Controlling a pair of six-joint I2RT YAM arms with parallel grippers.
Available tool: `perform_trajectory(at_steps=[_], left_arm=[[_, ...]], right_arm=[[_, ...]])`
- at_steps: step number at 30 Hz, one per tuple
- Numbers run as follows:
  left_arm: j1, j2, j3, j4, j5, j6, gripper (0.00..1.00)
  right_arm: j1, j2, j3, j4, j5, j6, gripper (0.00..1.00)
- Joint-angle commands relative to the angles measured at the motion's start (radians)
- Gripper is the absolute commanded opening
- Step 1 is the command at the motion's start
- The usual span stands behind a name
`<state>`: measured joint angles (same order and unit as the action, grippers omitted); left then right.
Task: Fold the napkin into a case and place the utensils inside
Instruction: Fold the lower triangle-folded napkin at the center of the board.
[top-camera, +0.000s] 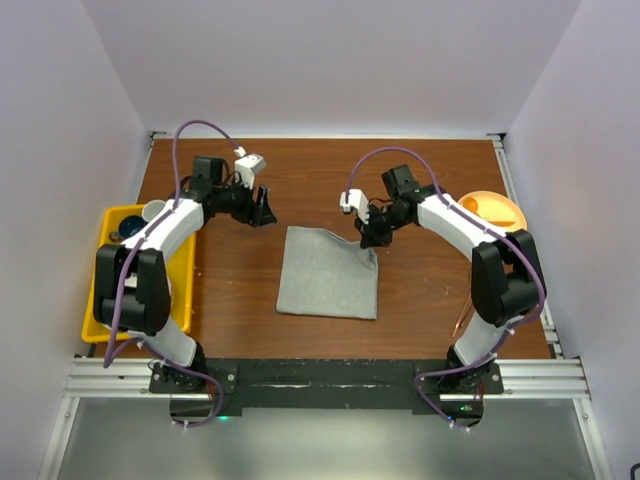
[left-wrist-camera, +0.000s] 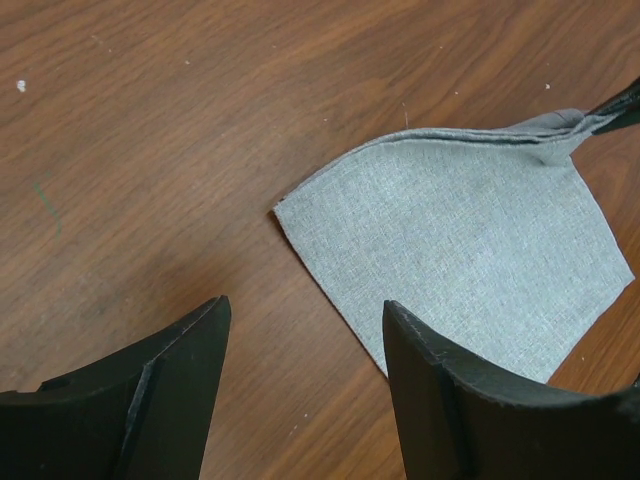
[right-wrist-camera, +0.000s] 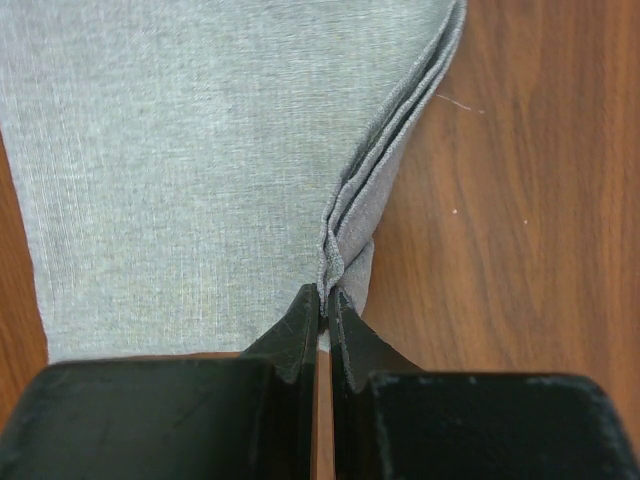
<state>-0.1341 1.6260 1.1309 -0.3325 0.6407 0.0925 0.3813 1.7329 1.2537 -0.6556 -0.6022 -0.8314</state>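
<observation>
While right hand (right-wrist-camera: 324, 295) pinches napkin (right-wrist-camera: 180, 150) corner | left hand (left-wrist-camera: 305, 305) spread, empty

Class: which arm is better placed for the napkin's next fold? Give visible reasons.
Right: the right gripper pinches a lifted corner of the napkin; the left gripper hangs open over the table, off the napkin.

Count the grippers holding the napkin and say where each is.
1. The right gripper is shut on the far right corner of the napkin, held slightly raised. The left gripper stands open over the bare table near the far left corner, holding nothing.
</observation>
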Motion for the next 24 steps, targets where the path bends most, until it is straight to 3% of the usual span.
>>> perform_trajectory(at_steps=[1,9,24], left_arm=[[0.019,-0.051,-0.003,-0.007,-0.006,-0.002,0.68],[0.025,-0.066,-0.017,-0.010,-0.015,0.007,0.68],[0.025,-0.106,-0.043,-0.042,-0.021,0.076,0.67]], right_arm=[[0.031,-0.075,-0.043,0.031,0.009,-0.167,0.00],[0.073,-0.156,-0.158,0.022,-0.011,-0.383,0.00],[0.080,-0.297,-0.408,-0.006,-0.053,-0.949,0.00]])
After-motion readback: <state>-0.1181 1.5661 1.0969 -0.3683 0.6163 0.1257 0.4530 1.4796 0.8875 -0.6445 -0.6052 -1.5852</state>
